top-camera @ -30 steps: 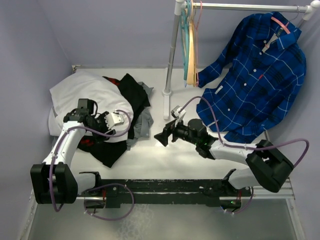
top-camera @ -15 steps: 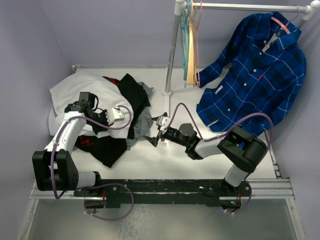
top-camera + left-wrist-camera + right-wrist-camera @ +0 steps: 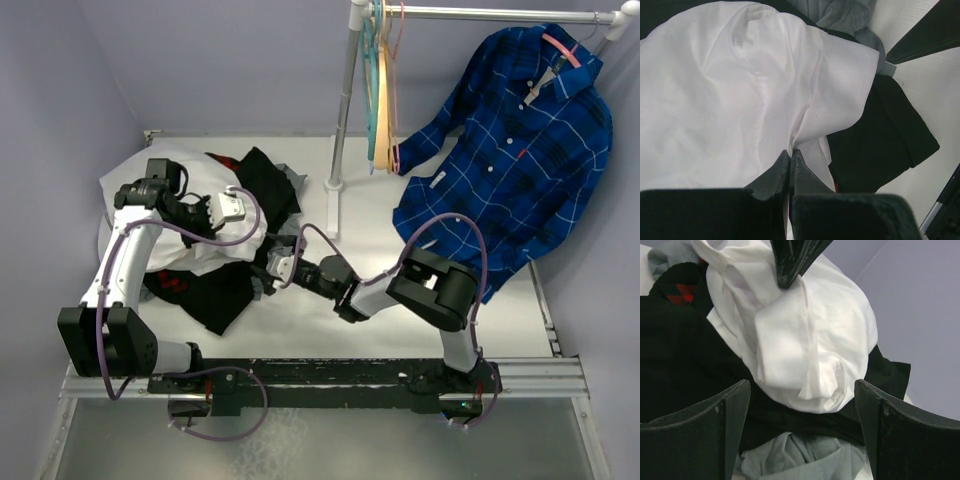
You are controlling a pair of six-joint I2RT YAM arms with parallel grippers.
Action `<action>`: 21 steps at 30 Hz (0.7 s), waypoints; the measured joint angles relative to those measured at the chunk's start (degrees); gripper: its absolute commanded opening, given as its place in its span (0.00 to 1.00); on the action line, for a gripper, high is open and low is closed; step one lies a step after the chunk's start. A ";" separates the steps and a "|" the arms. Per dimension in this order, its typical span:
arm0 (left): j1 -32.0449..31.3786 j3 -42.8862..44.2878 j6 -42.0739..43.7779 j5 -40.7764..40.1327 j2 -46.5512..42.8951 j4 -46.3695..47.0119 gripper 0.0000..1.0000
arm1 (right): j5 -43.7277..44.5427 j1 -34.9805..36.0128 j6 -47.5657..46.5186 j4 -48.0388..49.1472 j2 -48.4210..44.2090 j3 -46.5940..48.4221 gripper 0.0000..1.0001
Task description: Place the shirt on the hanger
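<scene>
The white shirt (image 3: 185,195) lies crumpled on a clothes pile at the left of the table. My left gripper (image 3: 790,152) is shut on a fold of the shirt (image 3: 740,90), which drapes away from the pinched spot. In the top view the left gripper (image 3: 240,215) sits at the shirt's right edge. My right gripper (image 3: 276,265) is low at the pile's right side, open, with a bunched end of the shirt (image 3: 805,330) just beyond its jaws (image 3: 801,385) and nothing between them. The thin pink hanger (image 3: 393,120) hangs on the rail at the back.
A black garment (image 3: 225,295) with red marks and a grey one (image 3: 805,460) lie under the shirt. A blue plaid shirt (image 3: 520,160) hangs at the right on the rail (image 3: 500,14). Teal and tan hangers (image 3: 378,100) hang beside the rack's pole (image 3: 342,110).
My left gripper has shut on the white shirt. My right arm has swung left across the table to the pile.
</scene>
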 measured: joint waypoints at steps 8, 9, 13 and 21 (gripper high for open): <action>-0.04 0.17 0.13 -0.02 0.44 -1.31 0.00 | 0.81 0.59 -2.64 -0.72 5.35 7.61 0.74; -0.04 0.17 0.15 -0.04 0.44 -1.33 0.00 | 0.76 0.61 -2.99 -1.05 5.90 8.17 0.77; -0.07 0.20 0.92 -0.42 0.44 -1.36 0.00 | 0.24 0.81 -3.63 -1.90 7.50 8.96 0.86; -0.07 1.44 1.53 -1.51 0.92 -1.70 0.00 | -1.16 0.92 -5.18 -4.00 7.56 9.01 0.80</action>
